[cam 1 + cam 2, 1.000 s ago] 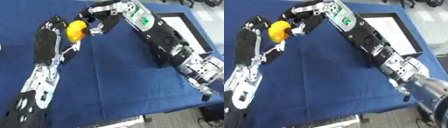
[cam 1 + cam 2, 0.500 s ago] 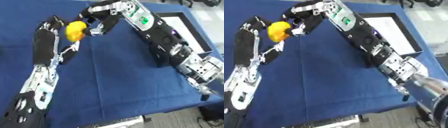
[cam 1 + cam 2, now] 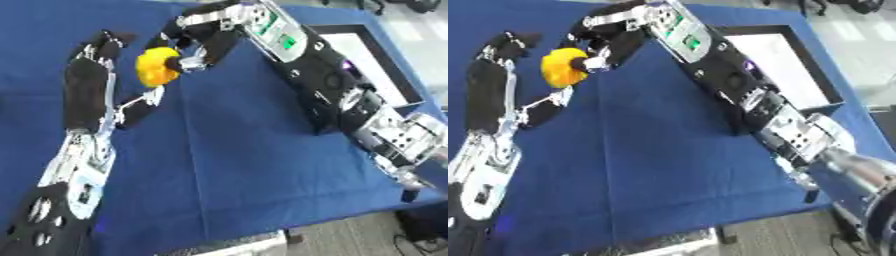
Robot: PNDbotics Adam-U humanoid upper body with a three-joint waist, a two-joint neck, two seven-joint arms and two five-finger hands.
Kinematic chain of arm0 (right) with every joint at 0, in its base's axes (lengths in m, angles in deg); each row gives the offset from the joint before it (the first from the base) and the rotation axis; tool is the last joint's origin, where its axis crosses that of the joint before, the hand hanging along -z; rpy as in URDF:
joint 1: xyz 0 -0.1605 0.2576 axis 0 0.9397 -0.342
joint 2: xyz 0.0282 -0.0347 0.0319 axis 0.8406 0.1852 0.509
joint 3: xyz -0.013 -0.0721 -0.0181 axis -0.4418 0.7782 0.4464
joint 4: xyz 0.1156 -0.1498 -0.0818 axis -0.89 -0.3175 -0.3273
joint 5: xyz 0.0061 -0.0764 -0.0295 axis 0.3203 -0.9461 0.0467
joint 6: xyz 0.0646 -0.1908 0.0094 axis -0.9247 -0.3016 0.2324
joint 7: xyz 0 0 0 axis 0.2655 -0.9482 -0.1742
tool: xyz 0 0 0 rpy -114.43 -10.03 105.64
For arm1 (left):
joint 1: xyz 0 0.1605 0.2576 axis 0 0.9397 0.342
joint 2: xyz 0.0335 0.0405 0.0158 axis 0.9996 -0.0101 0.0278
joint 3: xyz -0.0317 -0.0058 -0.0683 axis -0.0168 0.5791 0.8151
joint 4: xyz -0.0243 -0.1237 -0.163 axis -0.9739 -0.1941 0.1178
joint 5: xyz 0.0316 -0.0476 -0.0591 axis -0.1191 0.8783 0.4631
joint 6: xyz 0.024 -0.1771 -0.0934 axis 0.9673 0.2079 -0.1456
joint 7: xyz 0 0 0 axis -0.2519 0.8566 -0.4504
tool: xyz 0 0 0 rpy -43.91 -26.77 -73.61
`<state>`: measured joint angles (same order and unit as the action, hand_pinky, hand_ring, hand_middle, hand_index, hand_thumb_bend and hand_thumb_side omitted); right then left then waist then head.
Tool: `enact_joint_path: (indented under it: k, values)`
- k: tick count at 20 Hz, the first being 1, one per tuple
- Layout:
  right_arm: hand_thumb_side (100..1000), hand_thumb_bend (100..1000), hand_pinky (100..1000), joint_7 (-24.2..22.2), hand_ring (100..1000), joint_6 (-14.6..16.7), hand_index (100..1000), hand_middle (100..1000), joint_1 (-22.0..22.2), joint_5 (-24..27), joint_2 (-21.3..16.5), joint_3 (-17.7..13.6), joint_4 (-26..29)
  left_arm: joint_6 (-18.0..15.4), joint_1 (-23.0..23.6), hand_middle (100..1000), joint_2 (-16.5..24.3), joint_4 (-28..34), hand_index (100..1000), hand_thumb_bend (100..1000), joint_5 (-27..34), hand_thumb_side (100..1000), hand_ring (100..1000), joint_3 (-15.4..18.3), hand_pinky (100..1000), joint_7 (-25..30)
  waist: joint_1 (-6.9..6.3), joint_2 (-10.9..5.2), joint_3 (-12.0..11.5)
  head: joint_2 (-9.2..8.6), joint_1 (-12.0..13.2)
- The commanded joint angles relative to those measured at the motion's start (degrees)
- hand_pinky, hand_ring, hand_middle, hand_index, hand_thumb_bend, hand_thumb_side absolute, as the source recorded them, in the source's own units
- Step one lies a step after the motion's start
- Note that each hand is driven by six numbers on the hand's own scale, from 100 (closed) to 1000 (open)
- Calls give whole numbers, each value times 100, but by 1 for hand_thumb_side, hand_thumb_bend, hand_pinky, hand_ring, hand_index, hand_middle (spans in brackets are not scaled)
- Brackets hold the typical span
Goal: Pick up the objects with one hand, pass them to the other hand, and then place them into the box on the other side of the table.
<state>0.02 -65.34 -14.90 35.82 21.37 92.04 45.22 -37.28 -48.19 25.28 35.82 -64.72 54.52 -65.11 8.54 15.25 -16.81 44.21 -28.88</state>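
Observation:
A yellow rounded object (image 3: 156, 66) is held in the air over the blue table (image 3: 219, 150) at the upper left. My right hand (image 3: 199, 36) reaches in from the right, its fingers curled over the object's top and right side. My left hand (image 3: 92, 75) stands just left of the object with its fingers pointing up beside it. Its thumb (image 3: 140, 104) stretches out under the object. The box (image 3: 385, 75), black-rimmed with a white inside, lies at the table's right edge.
My right arm (image 3: 341, 100) crosses the table from lower right to upper middle, in front of the box. The table's near edge (image 3: 262, 235) runs along the bottom, with grey floor beyond it.

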Motion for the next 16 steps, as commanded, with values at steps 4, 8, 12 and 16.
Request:
enact_joint_path:
  k: [4, 8, 12, 16]
  values:
    - [395, 100, 678, -7, 1000, -8, 689, 473, -59, 38, -105, -29, 66, 32, -64, 579, 8, 48, 777, 516, -46, 184, 559, 78, 710, -73, 7, -49, 39, -10, -16]
    - [382, 100, 676, -7, 1000, -4, 687, 471, -49, 29, -107, -50, 49, 65, -62, 579, 16, 31, 775, 503, -47, 171, 559, 76, 710, -110, 5, -53, 71, -10, -6]
    - [329, 100, 675, -7, 1000, 24, 690, 469, -41, 4, -110, -64, 44, 108, -48, 575, 18, 16, 770, 446, -39, 116, 556, 82, 709, -127, -3, -51, 83, -10, -5]
    - [280, 100, 674, -7, 1000, 21, 696, 468, -32, 27, -98, -93, 24, 121, -43, 575, 15, 0, 767, 448, -28, 108, 557, 66, 709, -120, 0, -63, 88, -10, -30]
